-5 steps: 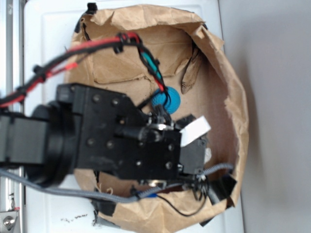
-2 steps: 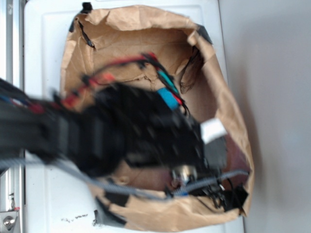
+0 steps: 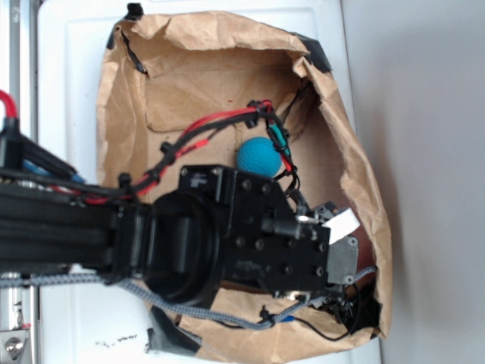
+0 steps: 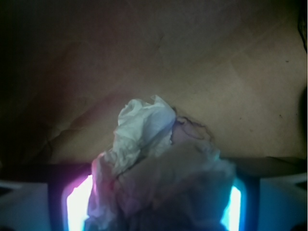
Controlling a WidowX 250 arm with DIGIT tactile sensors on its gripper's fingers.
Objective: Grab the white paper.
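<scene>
In the wrist view the white paper, a crumpled off-white wad, lies on the brown bag floor and fills the space between my fingers. My gripper has closed on it, with one lit finger at the left and the other finger at the right, both close against the wad. In the exterior view my gripper is low in the bag's lower right corner, and the arm hides the paper there.
The brown paper bag lies open on a white surface, its walls close around the gripper on the right and below. A blue ball sits mid-bag, just above the arm. Cables loop over the ball.
The arm has swung from the bag's middle down and right into the lower right corner. The blue ball, partly covered before, now shows almost fully.
</scene>
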